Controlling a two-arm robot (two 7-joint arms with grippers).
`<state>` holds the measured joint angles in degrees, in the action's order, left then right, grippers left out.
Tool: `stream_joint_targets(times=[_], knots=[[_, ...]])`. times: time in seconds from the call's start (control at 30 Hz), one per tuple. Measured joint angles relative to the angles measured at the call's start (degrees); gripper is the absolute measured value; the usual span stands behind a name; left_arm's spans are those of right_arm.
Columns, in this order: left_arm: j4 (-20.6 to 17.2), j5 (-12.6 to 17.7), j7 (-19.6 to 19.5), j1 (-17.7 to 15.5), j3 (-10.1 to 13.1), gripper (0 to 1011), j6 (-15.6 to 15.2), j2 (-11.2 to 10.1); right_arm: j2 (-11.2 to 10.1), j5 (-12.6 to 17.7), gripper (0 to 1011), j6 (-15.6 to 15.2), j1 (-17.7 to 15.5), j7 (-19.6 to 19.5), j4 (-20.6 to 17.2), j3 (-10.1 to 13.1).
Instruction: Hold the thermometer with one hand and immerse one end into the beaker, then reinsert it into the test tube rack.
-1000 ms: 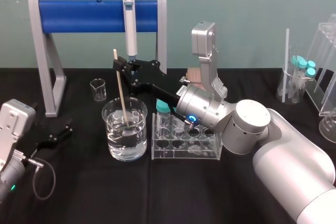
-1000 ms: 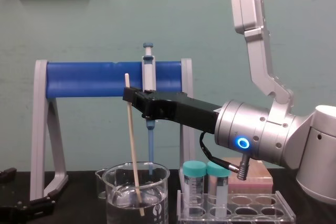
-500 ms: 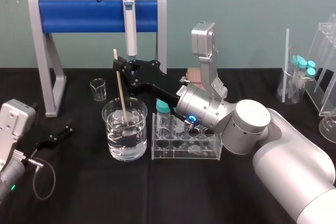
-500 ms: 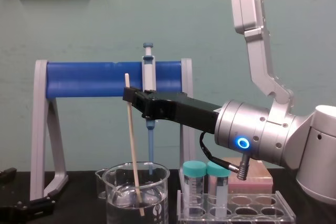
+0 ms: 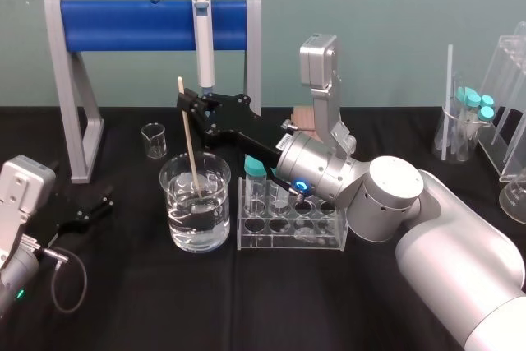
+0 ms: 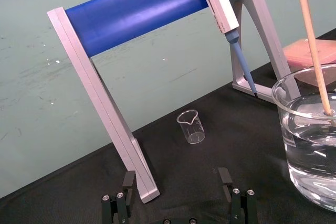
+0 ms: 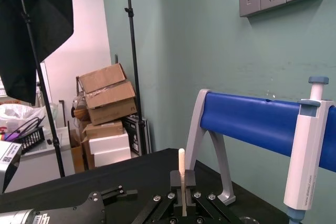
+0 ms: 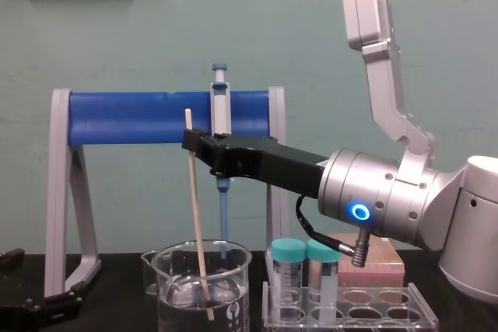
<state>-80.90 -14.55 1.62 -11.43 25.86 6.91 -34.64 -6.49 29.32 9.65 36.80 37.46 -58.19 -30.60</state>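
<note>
Centrally, we see the black right hand [image 5: 186, 106] gripping the thin cream-white thermometer [image 5: 191, 150] near its top, dark tip submerged in the large clear glass beaker [image 5: 216, 223] beside the acrylic test tube rack [image 5: 288, 243]. The left hand [image 5: 89, 208] lies open.

Head high, chest low (beaker [image 5: 215, 213] shared).

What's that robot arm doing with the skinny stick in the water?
The robot's right gripper is pinching a thermometer near its top and holding it almost upright. The bottom end is dipped in the water in the big glass beaker. Next to the beaker stands the clear test tube rack, where the thermometer goes afterwards. The left gripper sits open, low by the table, off to the side.
</note>
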Motion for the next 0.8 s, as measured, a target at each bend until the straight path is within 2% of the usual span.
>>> stream_joint_targets(times=[0.6,0.8], knots=[[0.0,0.0,0.0,0.0,0.0,1004,0.0,0.0,0.0,0.0,38,0.0,0.0,0.0,0.0,0.0],[0.0,0.0,0.0,0.0,0.0,1004,0.0,0.0,-0.1,1.3,38,0.9,-0.3,1.6,-0.7,0.8]])
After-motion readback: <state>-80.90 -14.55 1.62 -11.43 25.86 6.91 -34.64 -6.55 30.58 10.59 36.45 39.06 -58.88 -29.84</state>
